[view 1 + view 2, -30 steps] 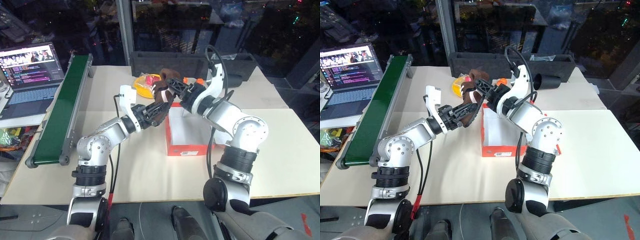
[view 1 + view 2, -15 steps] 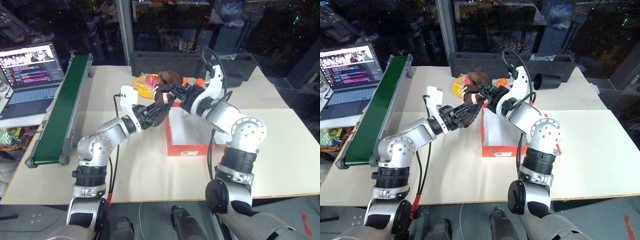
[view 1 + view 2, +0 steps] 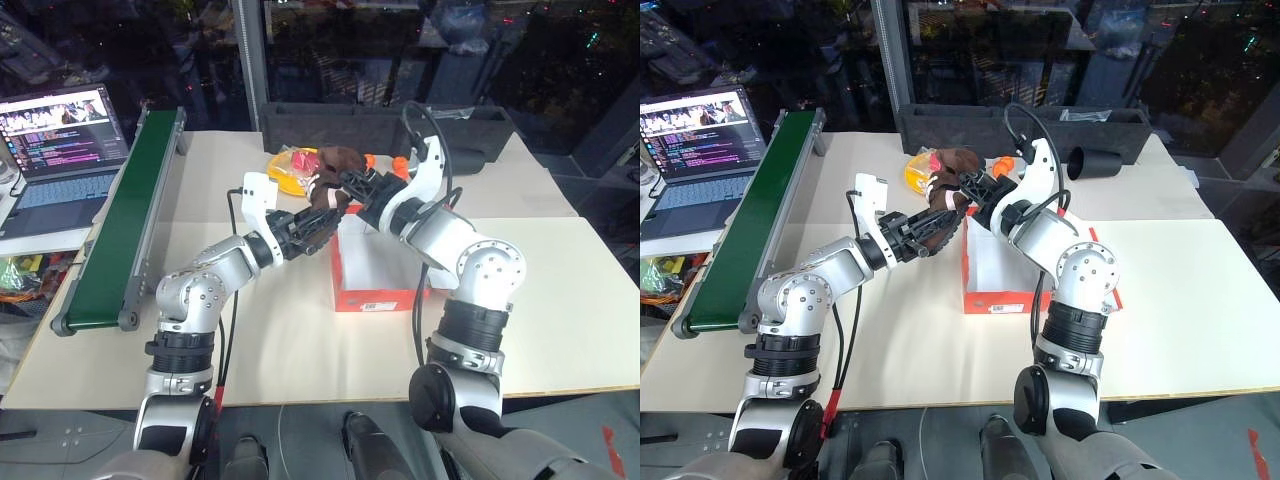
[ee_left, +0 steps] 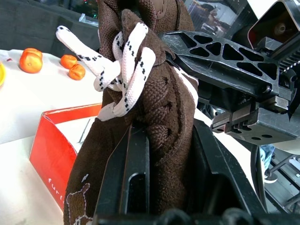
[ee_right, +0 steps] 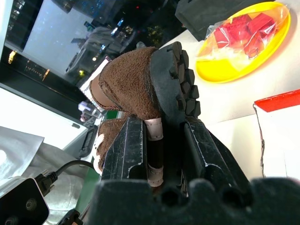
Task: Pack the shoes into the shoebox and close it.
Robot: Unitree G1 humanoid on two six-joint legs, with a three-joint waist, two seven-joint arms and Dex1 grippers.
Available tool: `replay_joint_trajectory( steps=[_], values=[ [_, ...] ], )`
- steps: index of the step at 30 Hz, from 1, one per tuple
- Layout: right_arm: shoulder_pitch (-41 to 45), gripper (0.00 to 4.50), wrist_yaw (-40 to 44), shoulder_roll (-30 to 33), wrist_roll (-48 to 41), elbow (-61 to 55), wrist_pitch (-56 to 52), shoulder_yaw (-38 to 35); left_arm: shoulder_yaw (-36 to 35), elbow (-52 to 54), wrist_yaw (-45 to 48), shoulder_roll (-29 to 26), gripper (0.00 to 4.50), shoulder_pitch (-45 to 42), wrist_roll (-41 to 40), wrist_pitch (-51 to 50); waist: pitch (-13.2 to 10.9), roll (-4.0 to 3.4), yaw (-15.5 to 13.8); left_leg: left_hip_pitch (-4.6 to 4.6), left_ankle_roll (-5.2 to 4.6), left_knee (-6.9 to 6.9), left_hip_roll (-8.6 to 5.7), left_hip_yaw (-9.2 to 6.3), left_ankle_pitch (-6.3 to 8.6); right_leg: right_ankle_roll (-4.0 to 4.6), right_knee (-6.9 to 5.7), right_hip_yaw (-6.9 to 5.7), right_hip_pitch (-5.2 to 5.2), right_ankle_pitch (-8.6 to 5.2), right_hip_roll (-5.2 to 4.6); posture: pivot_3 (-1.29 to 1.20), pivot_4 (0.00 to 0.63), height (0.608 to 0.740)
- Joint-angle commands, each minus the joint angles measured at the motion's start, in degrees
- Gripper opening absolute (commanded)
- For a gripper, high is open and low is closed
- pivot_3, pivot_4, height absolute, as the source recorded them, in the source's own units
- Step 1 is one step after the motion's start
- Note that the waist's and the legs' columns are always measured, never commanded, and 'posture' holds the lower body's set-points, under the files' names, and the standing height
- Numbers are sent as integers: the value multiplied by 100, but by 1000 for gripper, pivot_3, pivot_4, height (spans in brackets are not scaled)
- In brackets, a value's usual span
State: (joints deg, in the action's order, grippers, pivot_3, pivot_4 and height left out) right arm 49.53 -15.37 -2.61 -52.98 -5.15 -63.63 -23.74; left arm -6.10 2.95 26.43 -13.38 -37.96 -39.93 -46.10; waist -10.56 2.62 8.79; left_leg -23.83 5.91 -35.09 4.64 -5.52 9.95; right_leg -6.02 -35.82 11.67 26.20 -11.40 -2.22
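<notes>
- The left gripper (image 4: pixel 161 187) has a brown shoe (image 4: pixel 154 89) between its fingers.
- The right gripper (image 5: pixel 161 145) pinches the same shoe above the red shoebox (image 3: pixel 375 270).

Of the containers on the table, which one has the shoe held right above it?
The open red shoebox in the middle, white inside. The brown shoe, gripped from both sides, hangs over its far left corner. The long black tray sits farther back, along the table's far edge.
</notes>
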Motion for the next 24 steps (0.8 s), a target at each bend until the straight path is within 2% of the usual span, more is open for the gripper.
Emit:
replay_joint_trajectory(
  steps=[1, 6, 12, 18, 24],
  values=[
    [49, 573, -49, 55, -117, -269, 260, -66, -230, 144, -87, 22, 2628, -87, -132, 47, -1, -1, -3, -1, 0, 0, 0, 0, 0, 0, 1, 0, 0, 0, 0, 0, 150, 707],
    [157, 573, -96, 521, 115, -15, 475, -247, -66, 271, 110, -243, 2628, 201, 28, 79, -1, -2, -8, -1, 0, 0, 0, -1, 0, 0, 3, 0, 0, 0, 0, 0, 150, 707],
    [322, 573, -54, 1311, 3, 551, 320, -621, -1, 641, 435, -437, 2628, 668, -232, -99, -3, -5, -24, -4, 0, 4, 0, 0, 0, 2, 8, 0, 1, -1, 0, 0, 150, 707],
    [499, 573, 706, 2258, 273, 1544, -501, -60, 522, 945, 1324, -1052, 2628, 975, -8, 79, -8, -13, 22, 3, 0, 9, 0, 0, 0, 18, 5, 1, 1, -10, 0, 0, 150, 707],
    [404, 573, 1601, 2841, 991, 2318, -627, 789, 654, 1019, 1446, -1126, 2628, 979, 35, 139, -9, -14, -5, 0, -3, 2, -2, 0, -2, 36, 7, 2, 0, -21, -1, 0, 150, 707]
  ],
)
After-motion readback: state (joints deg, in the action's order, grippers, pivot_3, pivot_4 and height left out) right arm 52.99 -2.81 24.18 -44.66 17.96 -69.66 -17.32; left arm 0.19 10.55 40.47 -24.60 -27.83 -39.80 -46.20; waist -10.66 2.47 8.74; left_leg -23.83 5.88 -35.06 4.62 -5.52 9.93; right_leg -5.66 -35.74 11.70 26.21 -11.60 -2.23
